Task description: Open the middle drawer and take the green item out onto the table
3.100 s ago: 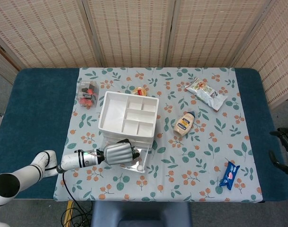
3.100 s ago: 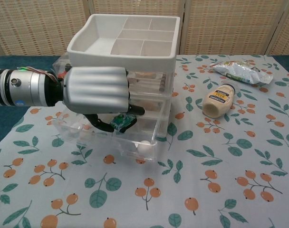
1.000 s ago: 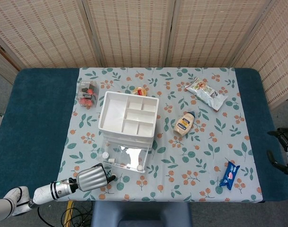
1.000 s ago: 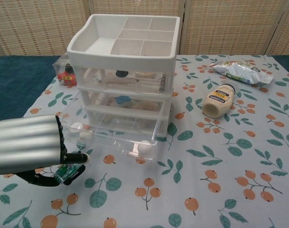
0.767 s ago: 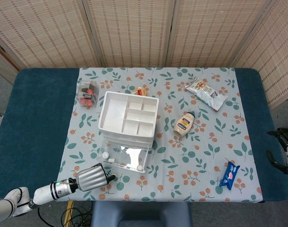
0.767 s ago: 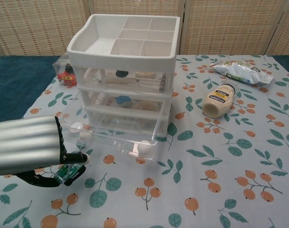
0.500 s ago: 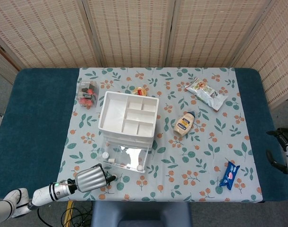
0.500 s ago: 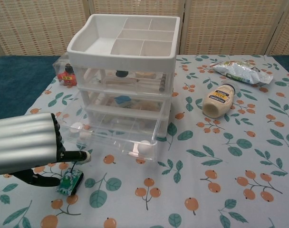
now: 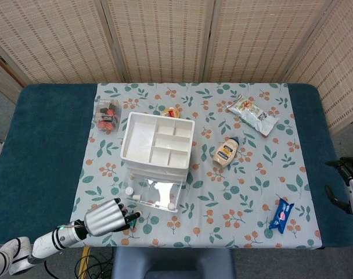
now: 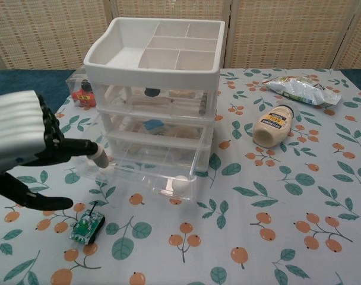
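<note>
The green item (image 10: 87,227), a small green toy tank, lies flat on the floral tablecloth in front of the drawer unit (image 10: 157,89), left of centre. My left hand (image 10: 23,142) hovers above and to its left, fingers spread, holding nothing. In the head view the left hand (image 9: 107,216) is near the table's front edge, just left of the pulled-out clear drawer (image 9: 155,195). That drawer (image 10: 148,172) stands open with loose white objects inside. My right hand (image 9: 346,177) hangs beyond the table's right edge, fingers apart and empty.
A mayonnaise bottle (image 10: 274,126) lies right of the drawer unit, with a snack bag (image 10: 299,89) behind it. A blue packet (image 9: 281,215) sits at the front right. A clear box of red items (image 9: 107,113) stands left of the unit.
My left hand carried the green item from the drawer to the front left, let it go onto the cloth, then spread its fingers and rose. The right hand stayed put.
</note>
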You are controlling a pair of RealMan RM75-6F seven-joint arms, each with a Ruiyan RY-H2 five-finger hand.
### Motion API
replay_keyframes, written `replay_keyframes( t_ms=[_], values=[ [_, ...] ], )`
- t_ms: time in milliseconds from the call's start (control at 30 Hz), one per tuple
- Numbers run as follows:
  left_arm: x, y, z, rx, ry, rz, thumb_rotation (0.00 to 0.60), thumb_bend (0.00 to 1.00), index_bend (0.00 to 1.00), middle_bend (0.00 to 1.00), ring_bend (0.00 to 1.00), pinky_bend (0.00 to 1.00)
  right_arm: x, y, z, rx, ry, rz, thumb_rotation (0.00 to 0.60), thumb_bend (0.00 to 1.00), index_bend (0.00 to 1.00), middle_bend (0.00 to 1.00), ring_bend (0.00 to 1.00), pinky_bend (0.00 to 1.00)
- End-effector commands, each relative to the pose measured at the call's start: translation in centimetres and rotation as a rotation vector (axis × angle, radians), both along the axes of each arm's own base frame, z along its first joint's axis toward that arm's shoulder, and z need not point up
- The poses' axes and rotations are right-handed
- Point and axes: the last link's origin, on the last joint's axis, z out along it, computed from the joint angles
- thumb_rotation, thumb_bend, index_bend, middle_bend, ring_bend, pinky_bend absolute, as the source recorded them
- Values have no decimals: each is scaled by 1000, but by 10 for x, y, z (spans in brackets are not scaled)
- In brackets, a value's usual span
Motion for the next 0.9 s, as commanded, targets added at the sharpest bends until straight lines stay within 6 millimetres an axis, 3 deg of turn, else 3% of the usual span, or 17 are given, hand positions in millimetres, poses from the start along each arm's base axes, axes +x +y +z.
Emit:
replay_keyframes(
  t_ms=[33, 167, 333, 467, 567, 900],
  values=[
    [2, 13, 25, 39, -93, 157, 600, 200, 376, 955, 969, 1000, 1, -1, -1, 4, -1, 5, 600, 397, 246, 314, 227, 267],
    [-11, 28, 44, 93, -90, 355, 600, 200, 383, 919, 919, 1000, 1, -1, -1, 13, 1, 8, 600, 397, 246, 314, 227, 267],
    [-41, 44, 73, 192, -103, 688, 600, 200, 387, 819, 811, 996, -2, -3, -7, 49, -3, -2, 600, 397, 246, 314, 227, 267],
    [-69, 45, 90, 241, -123, 913, 600, 201, 362, 728, 698, 896, -3, -7, -10, 72, -7, 0, 600, 397, 246, 314, 227, 267],
    [-85, 38, 100, 290, -164, 1017, 600, 201, 336, 685, 643, 806, -4, -10, -13, 94, -17, 0, 600, 396, 246, 314, 227, 267],
    [-114, -8, 110, 366, -182, 1098, 600, 200, 348, 664, 617, 753, -7, -12, -22, 148, -36, 14, 600, 400, 246, 314, 227, 267]
  ],
)
